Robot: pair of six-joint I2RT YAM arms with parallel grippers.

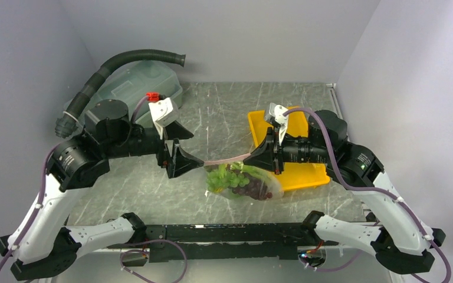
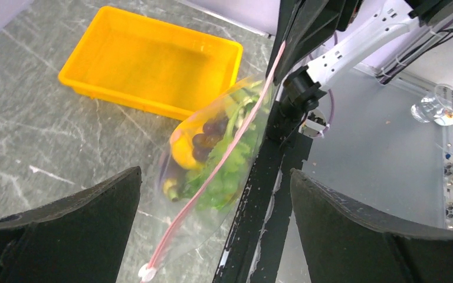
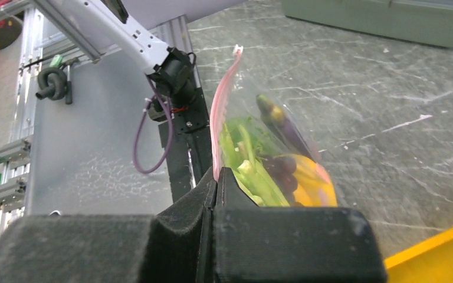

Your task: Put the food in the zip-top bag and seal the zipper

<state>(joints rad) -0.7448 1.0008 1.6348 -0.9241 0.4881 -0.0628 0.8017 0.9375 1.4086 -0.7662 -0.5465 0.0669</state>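
We are clenching our right gripper (image 3: pixel 217 180) on 1 end of the zipper (image 2: pixel 236 141) while our left gripper (image 1: pixel 186 145) is gaping, gripping nothing, so the zip-top bag (image 1: pixel 245 186), hanging in midair above the table with the food (image 1: pixel 236 178) inside, is risking slipping free or swinging under that weight.

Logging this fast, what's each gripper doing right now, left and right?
Left gripper: open, holding nothing.
Right gripper: closed on the zipper of the zip-top bag.
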